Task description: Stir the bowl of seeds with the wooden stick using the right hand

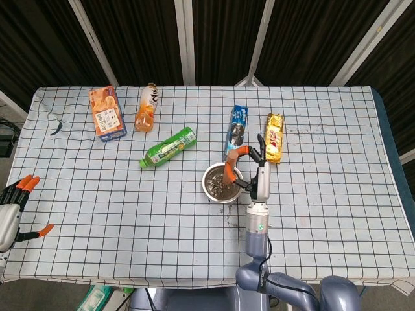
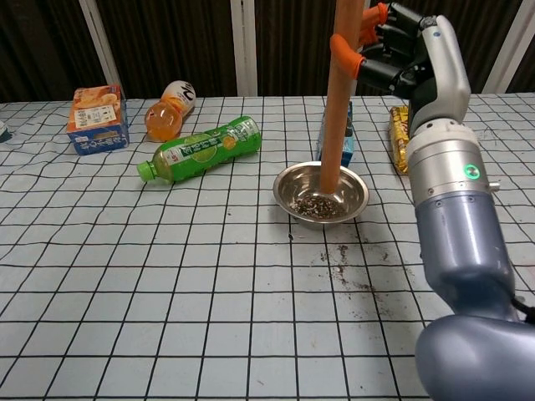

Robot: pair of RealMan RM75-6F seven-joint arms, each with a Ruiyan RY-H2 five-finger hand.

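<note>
A small metal bowl (image 2: 323, 193) (image 1: 221, 184) holding dark seeds stands on the checked tablecloth near the middle. A wooden stick (image 2: 338, 100) (image 1: 229, 167) stands almost upright in it, its lower end just above the seeds and its top running out of the chest view. My right hand (image 2: 393, 54) (image 1: 253, 165) grips the stick high up, orange fingertips wrapped round it. My left hand (image 1: 14, 202) hangs off the table's left edge, fingers spread, holding nothing; the chest view does not show it.
Spilled seeds (image 2: 344, 259) lie on the cloth in front of the bowl. A green bottle (image 2: 204, 147) lies to its left, an orange bottle (image 2: 168, 109) and orange carton (image 2: 96, 118) further back left. A blue biscuit pack (image 1: 236, 131) and yellow pack (image 1: 274, 137) lie behind the bowl.
</note>
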